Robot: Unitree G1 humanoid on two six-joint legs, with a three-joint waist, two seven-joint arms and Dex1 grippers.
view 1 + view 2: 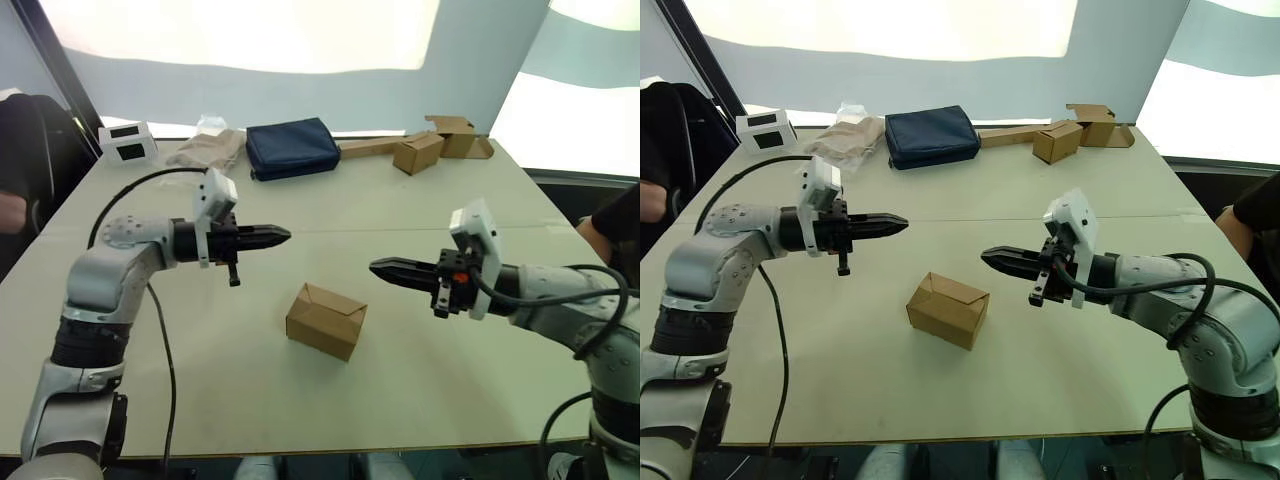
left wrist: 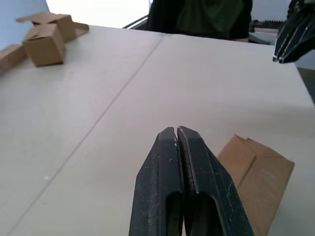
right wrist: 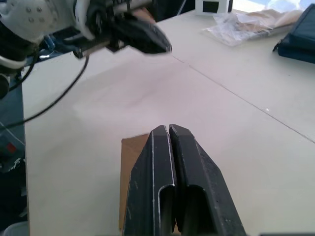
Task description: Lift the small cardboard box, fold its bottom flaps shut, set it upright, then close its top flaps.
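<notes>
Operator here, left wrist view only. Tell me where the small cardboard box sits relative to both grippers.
Observer: The small cardboard box lies on the table, between and below the left gripper and right gripper, touched by neither.
Operator: Report the right gripper's fingers.
Observer: Shut, holding nothing, pointing toward the left gripper.
Operator: Say what lies behind my camera.
Observer: A navy pouch at the table's far edge, with a crumpled bag and a white device beside it.

A navy pouch lies beside a crumpled plastic bag.
</notes>
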